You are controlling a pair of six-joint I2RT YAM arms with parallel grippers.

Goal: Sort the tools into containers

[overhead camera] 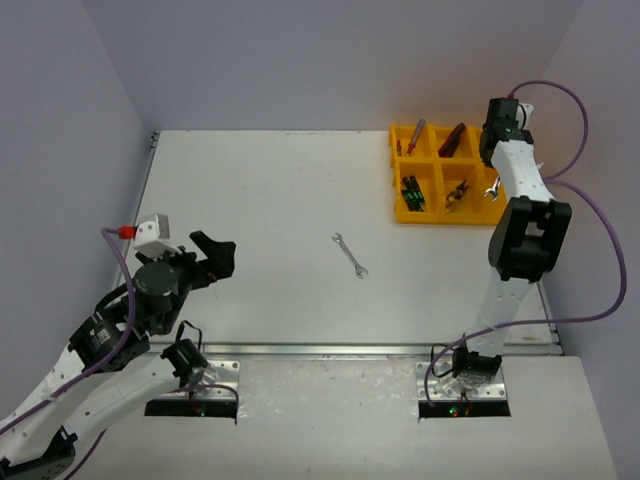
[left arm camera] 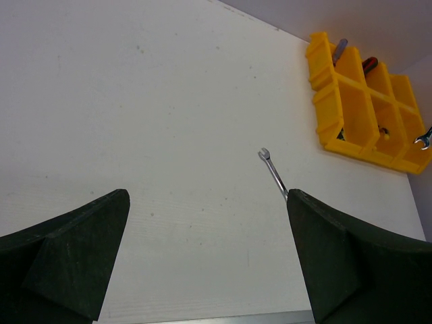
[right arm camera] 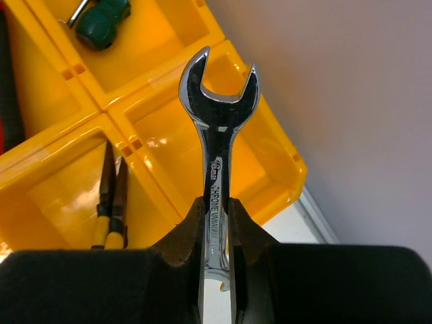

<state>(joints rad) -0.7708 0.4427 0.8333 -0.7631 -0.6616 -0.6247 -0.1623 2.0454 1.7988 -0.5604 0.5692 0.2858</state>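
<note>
The yellow tray (overhead camera: 400, 213) stands at the table's far right. Its compartments hold a blue-red screwdriver (overhead camera: 412, 135), red-handled cutters (overhead camera: 452, 140), green screwdrivers (overhead camera: 411, 193) and yellow-black pliers (overhead camera: 458, 193). My right gripper (right arm camera: 217, 223) is shut on a silver wrench (right arm camera: 217, 135) and holds it above the empty near-right corner compartment (right arm camera: 263, 169); the wrench's end shows from above (overhead camera: 491, 187). A second silver wrench (overhead camera: 350, 255) lies on the table's middle and also shows in the left wrist view (left arm camera: 273, 174). My left gripper (overhead camera: 222, 255) is open and empty, well left of it.
In the right wrist view the pliers (right arm camera: 111, 196) lie in the neighbouring compartment and a green screwdriver handle (right arm camera: 101, 20) in the one beyond. The wall rises just right of the tray. The right arm hides the tray's far-right compartment.
</note>
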